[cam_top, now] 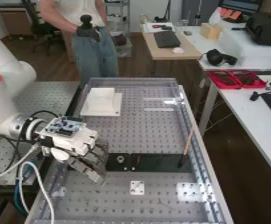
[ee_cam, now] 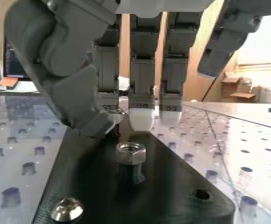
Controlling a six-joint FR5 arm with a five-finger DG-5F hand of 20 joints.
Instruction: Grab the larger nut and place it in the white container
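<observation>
The hand [cam_top: 89, 159] hangs low at the left part of the black bar [cam_top: 160, 163], its fingers straight. In the wrist view the hand [ee_cam: 143, 75] shows extended fingers and a thumb spread to one side, with a gap between. The larger nut [ee_cam: 130, 153], a silver hexagon, stands on the bar just below the fingertips and clear of them. A domed round metal part [ee_cam: 67, 210] also sits there. The larger nut stands on the bar right beside the hand in the high view. The white container [cam_top: 100, 100] stands farther up the bench, on a white base.
A thin brown-handled tool [cam_top: 187, 145] leans across the bar's right part. A small white plate with holes [cam_top: 137, 188] lies on the bench below the bar. Raised rails [cam_top: 202, 145] edge the perforated bench, and cables hang beside the arm.
</observation>
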